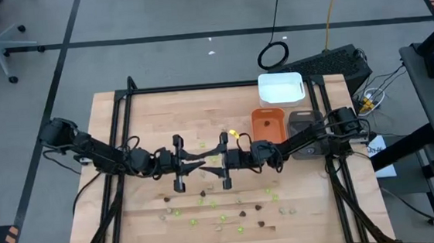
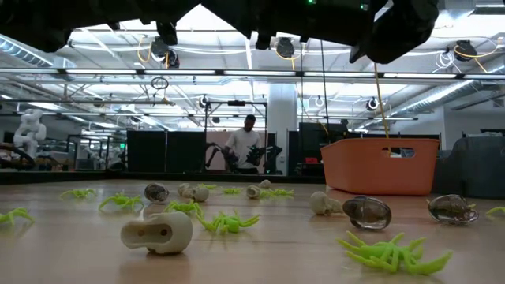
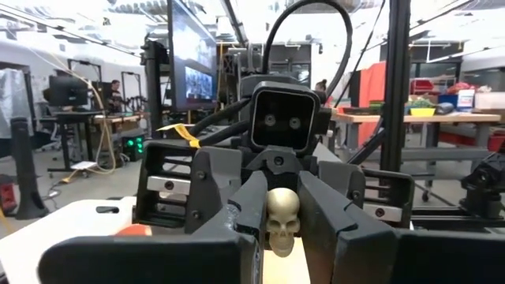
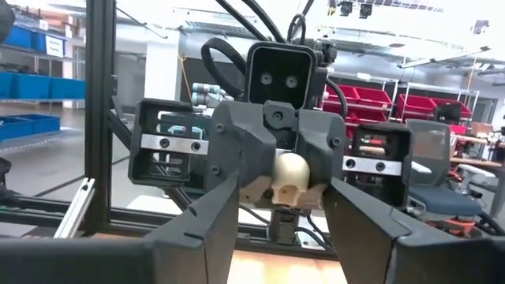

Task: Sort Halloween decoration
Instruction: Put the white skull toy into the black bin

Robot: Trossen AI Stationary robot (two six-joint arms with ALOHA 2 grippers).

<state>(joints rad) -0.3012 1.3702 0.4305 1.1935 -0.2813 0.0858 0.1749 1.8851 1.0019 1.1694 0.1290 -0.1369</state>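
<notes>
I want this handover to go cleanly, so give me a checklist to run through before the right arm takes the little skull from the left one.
1. Left gripper shut on the skull: ok.
2. Right gripper open, one finger on each side of the skull: ok.
3. The two grippers face each other, tip to tip, above the middle of the table: ok.
4. Right fingertips far enough forward to close on the skull: ok.
5. Right gripper has its own grip before the left lets go: not ok, not yet closed.
6. Orange tray, white tray and grey tray in place beside the right arm: ok.
</notes>
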